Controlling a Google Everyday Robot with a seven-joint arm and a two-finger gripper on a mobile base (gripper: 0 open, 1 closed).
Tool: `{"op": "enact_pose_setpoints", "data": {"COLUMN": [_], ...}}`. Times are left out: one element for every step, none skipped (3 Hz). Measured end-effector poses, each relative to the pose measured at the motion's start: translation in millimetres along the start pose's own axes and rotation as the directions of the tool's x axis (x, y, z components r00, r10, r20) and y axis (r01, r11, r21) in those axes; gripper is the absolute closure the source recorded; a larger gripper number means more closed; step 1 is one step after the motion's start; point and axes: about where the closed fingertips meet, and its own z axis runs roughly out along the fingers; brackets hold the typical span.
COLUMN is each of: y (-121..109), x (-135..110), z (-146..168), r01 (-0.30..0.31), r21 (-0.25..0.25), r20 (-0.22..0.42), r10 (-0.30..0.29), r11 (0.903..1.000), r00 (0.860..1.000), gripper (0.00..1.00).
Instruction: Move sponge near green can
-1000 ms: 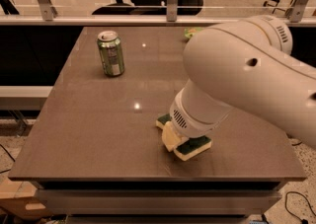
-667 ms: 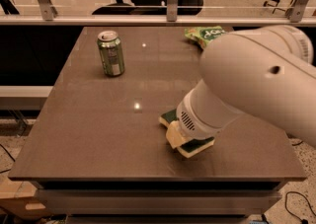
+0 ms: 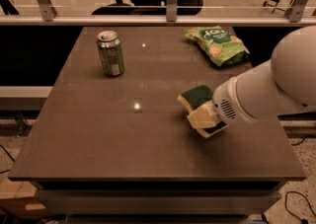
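Sponge (image 3: 196, 95): soft, light foam w/ scouring top; likely squashes, so take across short sides. Held tilted, just over right-centre of table (image 3: 98, 134), well apart from green can (image 3: 110, 53) at far left. Gripper (image 3: 203, 118) over its near end; holds it.

Bulky white arm (image 3: 284, 77), smooth rounded glossy shells. Narrower cylindrical wrist segment (image 3: 243, 100), small grid of dark vent holes (image 3: 227, 109) on its end face. Pale cream blocky gripper (image 3: 203, 119) at tip, right of centre.
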Motion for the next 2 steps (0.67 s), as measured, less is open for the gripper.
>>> {"op": "enact_pose_setpoints", "data": {"y": [-28.9, -57.4], "x": [-14.5, -36.1], "z": [-17.9, -47.0], "r01": [0.065, 0.158], "r21": [0.007, 0.037], "r20": [0.055, 0.060], "r10": [-0.065, -0.160], "r11": [0.9979, 0.9868], "r00": [0.996, 0.985], "gripper": [1.00, 1.00]}}
